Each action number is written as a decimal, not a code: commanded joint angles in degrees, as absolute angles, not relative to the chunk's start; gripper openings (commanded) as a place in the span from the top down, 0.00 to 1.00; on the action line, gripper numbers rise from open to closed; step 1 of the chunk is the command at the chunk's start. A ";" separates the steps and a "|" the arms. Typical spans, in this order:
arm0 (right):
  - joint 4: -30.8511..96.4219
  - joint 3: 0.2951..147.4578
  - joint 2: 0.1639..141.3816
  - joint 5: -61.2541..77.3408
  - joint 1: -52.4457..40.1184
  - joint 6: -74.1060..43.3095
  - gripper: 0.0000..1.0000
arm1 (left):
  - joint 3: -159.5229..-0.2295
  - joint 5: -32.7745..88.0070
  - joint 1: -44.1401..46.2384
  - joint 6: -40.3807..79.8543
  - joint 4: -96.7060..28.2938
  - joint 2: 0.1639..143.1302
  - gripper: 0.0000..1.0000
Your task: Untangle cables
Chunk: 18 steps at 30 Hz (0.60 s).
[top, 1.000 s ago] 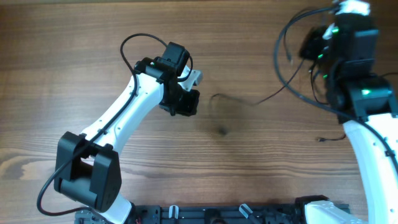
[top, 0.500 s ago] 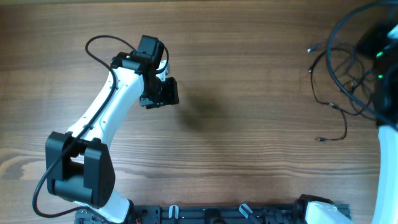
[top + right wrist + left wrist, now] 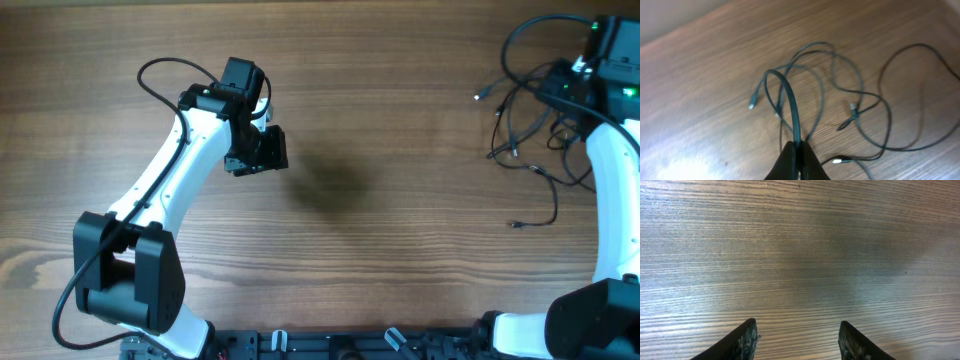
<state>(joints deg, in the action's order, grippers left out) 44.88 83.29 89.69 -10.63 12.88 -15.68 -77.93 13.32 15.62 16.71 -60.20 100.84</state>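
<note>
Several thin black cables (image 3: 528, 125) lie in a loose tangle at the far right of the wooden table, and one end trails down to a small plug (image 3: 515, 224). My right gripper (image 3: 572, 78) hangs over the tangle's upper right. In the right wrist view it (image 3: 797, 148) is shut on one cable (image 3: 790, 100), which arches up from the loops and plug ends (image 3: 852, 106) on the table. My left gripper (image 3: 256, 152) is far off at the left. In the left wrist view it (image 3: 797, 329) is open, empty, over bare wood.
The table's far edge shows as a pale strip (image 3: 670, 15) in the right wrist view. The left arm's own thick black cable (image 3: 165, 70) loops beside its wrist. A rail with clamps (image 3: 340, 342) runs along the front edge.
The left arm pulled back left and then held still. The cable that stretched toward the table's middle is now gathered at the right. The right arm shifted with the cable in its grip.
</note>
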 commanded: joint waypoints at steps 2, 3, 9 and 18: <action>47.13 83.50 89.80 -17.08 20.64 -28.18 0.56 | -77.78 13.21 15.49 17.21 -60.73 100.29 0.46; 48.01 83.50 89.80 -16.88 22.15 -29.65 0.36 | -77.78 13.21 15.49 17.21 -60.73 100.29 0.46; 51.18 83.50 89.80 -6.48 27.62 -26.92 0.00 | -77.78 13.21 15.49 17.21 -60.66 100.29 0.43; 55.33 81.97 89.80 13.02 27.55 -16.29 0.00 | -77.78 13.21 15.49 17.21 -60.51 100.29 0.28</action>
<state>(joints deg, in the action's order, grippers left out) 55.29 83.26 89.69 4.36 27.75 -21.52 -77.93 13.32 15.62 17.08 -60.66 100.84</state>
